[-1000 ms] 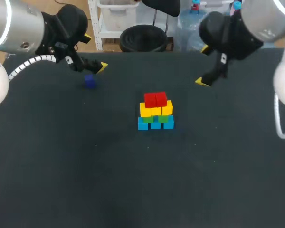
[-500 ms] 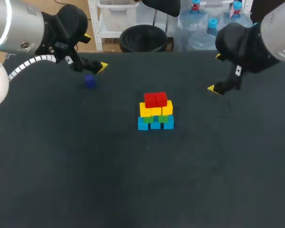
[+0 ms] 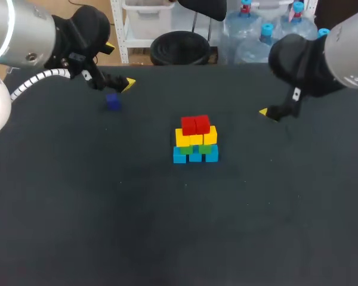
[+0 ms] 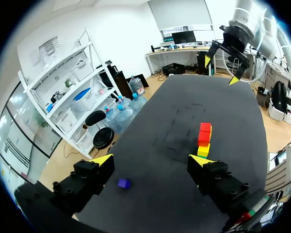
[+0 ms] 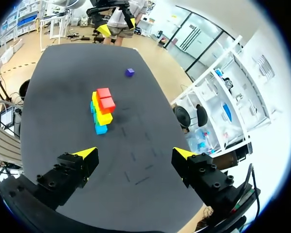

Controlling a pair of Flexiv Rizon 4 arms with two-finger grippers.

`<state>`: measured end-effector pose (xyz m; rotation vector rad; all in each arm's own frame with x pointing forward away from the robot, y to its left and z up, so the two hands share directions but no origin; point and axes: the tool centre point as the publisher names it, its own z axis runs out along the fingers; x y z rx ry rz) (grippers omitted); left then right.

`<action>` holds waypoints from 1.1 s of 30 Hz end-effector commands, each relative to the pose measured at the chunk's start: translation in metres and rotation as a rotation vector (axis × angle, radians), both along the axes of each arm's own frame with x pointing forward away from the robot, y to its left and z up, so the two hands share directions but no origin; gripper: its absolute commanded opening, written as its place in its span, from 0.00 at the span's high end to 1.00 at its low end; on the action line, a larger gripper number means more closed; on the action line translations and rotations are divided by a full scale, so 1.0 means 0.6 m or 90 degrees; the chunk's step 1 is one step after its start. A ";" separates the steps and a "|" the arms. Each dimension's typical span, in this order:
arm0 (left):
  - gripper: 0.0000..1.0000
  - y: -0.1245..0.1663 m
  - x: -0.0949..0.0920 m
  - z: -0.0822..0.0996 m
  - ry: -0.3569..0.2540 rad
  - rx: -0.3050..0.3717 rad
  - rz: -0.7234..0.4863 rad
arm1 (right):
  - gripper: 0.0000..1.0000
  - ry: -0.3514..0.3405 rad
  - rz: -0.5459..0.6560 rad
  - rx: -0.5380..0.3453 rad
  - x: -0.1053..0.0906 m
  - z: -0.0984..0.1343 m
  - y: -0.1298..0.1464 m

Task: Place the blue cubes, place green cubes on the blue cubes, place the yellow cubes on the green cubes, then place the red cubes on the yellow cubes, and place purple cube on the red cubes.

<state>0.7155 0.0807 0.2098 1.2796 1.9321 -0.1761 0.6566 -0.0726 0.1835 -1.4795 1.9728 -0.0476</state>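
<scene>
Against the frame a second back, my right arm (image 3: 322, 56) has pulled out toward its own side of the table (image 3: 77, 226), and over the last half second it has hardly shifted. My left arm (image 3: 42, 39), the purple cube (image 3: 112, 102) and the stack sit exactly as before. Right gripper (image 5: 135, 153): fingers spread wide, nothing between them, hanging above bare table with the stack well ahead of it. Left gripper (image 4: 151, 160): also wide apart and empty, and in its wrist view the purple cube lies on the table in the gap between the two fingers, touching neither. The stack stands near mid-table, well apart from the purple cube. The blue cubes (image 3: 195, 155) form the bottom row, three across. The green cubes (image 3: 194, 149) show only as a thin strip, so I cannot count them. The yellow cubes (image 3: 196, 138) sit above that, and the red cubes (image 3: 195, 125), two side by side, make the top, which carries nothing. All the cubes are small, sharp-edged blocks in plain solid colours with a dull finish. The table surface is dark and matte. The fingers are black blocky links ending in yellow wedge tips.
</scene>
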 end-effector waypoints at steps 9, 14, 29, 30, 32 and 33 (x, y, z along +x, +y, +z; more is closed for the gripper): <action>0.00 0.003 0.000 -0.001 -0.001 -0.003 -0.003 | 0.00 -0.104 -0.057 -0.015 -0.005 -0.002 -0.001; 0.00 0.003 0.000 -0.001 -0.001 -0.003 -0.003 | 0.00 -0.104 -0.057 -0.015 -0.005 -0.002 -0.001; 0.00 0.010 0.010 -0.003 -0.006 -0.005 0.004 | 0.00 -0.104 -0.057 -0.015 -0.005 -0.002 -0.001; 0.00 0.012 0.016 -0.006 -0.005 -0.002 0.008 | 0.00 -0.104 -0.057 -0.015 -0.005 -0.002 -0.001; 0.00 0.015 0.029 -0.015 -0.004 -0.002 0.011 | 0.00 -0.104 -0.057 -0.015 -0.005 -0.002 -0.001; 0.00 0.015 0.036 -0.024 0.009 0.003 0.006 | 0.00 -0.104 -0.057 -0.015 -0.005 -0.002 -0.001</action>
